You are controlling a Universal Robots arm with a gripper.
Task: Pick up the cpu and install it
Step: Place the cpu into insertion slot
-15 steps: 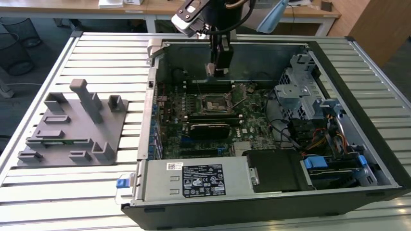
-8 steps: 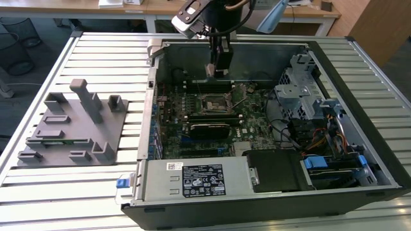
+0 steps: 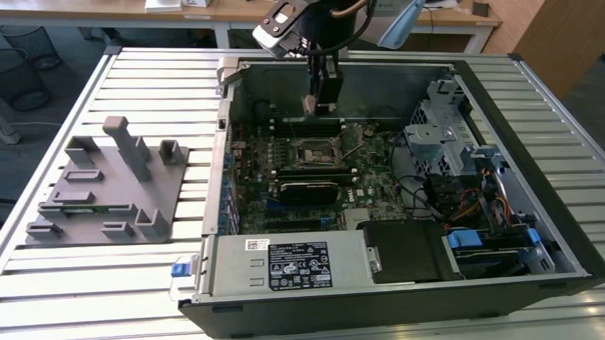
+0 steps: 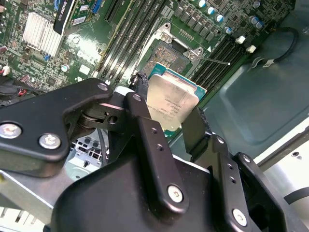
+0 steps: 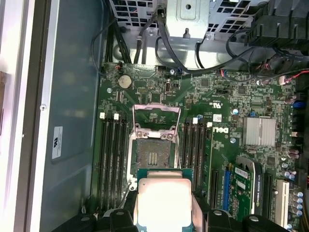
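- We saw the black jaws closed on the cpu (image 4: 170, 104), one on each side, so the pick-up was done.
- The cpu hung in the air near the open socket (image 5: 153, 155), not in it yet.
- It was a thin flat square with a pale shiny metal top.
- The socket was a square metal frame on the bumpy green board (image 5: 217, 96).

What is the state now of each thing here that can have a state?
cpu: gripped by its edges, held over the motherboard, not yet seated.
claw: shut on the cpu.
socket: open and empty.
computer case: lying open, side panel off.
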